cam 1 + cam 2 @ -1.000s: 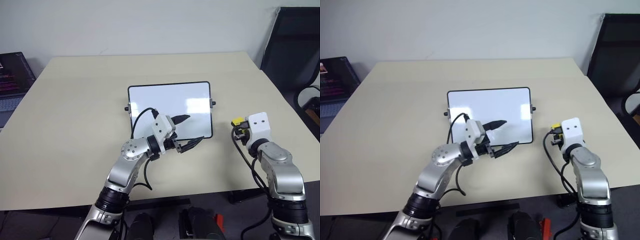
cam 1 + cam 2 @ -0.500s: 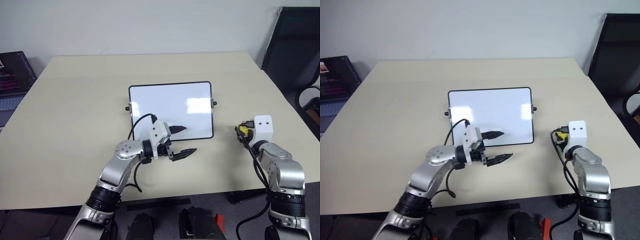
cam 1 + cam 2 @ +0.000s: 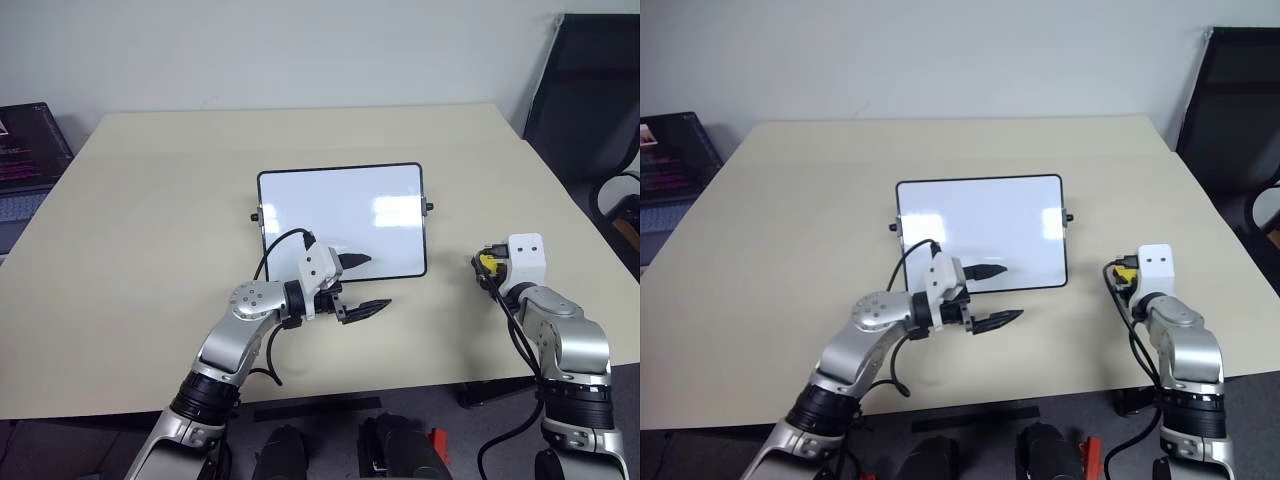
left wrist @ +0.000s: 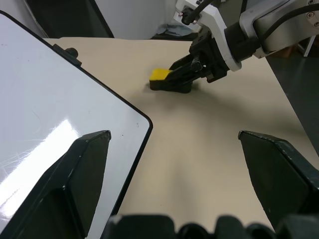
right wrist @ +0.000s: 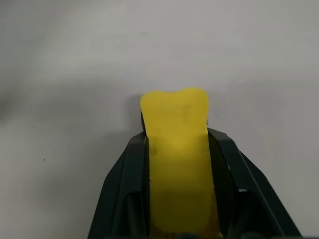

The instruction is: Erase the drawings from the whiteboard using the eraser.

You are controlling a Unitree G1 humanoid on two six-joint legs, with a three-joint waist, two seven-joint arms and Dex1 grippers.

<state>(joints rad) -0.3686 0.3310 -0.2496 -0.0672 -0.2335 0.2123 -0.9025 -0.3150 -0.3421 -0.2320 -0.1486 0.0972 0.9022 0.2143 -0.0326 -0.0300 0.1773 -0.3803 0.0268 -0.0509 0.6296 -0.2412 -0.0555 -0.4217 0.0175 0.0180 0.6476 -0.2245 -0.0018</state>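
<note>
The whiteboard lies flat in the middle of the table. The drawings are out of view: its visible face is plain white with window glare. My left gripper is open and points to the right, level, just over the middle of the board's near edge. One black finger lies over the white face; the other is over bare table. To the right of the board, my right gripper is shut on the yellow eraser, low at the tabletop. The left wrist view also shows the eraser in those black fingers.
The beige table spreads wide to the left of and beyond the board. A laptop sits off its far left edge. A black chair stands at the right. The table's near edge runs just below both arms.
My left gripper sank from over the board's lower part to its near edge. The right gripper, still shut on the eraser, dropped and shifted a little to the right.
</note>
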